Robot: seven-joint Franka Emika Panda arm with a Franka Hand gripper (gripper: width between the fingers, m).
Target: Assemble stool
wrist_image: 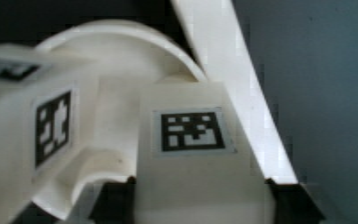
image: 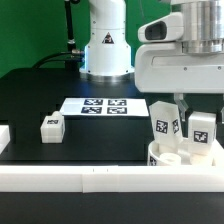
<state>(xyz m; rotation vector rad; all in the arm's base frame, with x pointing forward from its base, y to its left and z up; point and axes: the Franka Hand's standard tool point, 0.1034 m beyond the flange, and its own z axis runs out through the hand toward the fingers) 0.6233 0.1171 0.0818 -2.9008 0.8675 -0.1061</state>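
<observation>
- Jaws of the gripper (image: 203, 116) (wrist_image: 197, 196) are clamped on the held leg (image: 203, 136) (wrist_image: 195, 128), one finger on each side face.
- Held leg is upright with its tag facing the wrist camera. Its lower end is at the seat (image: 186, 160) (wrist_image: 105, 48); the joint is hidden, so I can't tell if it is seated.
- Gripper points straight down. The wrist block is level above it, over the exterior view's right front corner of the table (image: 40, 90).
- Second leg (image: 165, 122) (wrist_image: 48, 125) stands upright on the seat just beside the held leg, on the exterior view's left of it. There is a narrow gap between the two.
- Seat sits right against the front rail (image: 90, 180) (wrist_image: 220, 50), so it is tight on that side.
- Loose leg (image: 52, 125) lies on the table well apart, toward the exterior view's left.
- Marker board (image: 105, 106) lies flat mid-table, between the loose leg and the seat and further back.
- Open black table shows between the loose leg and the seat and around the marker board.
- Arm base (image: 105, 45) stands at the back centre, well apart from the seat.
</observation>
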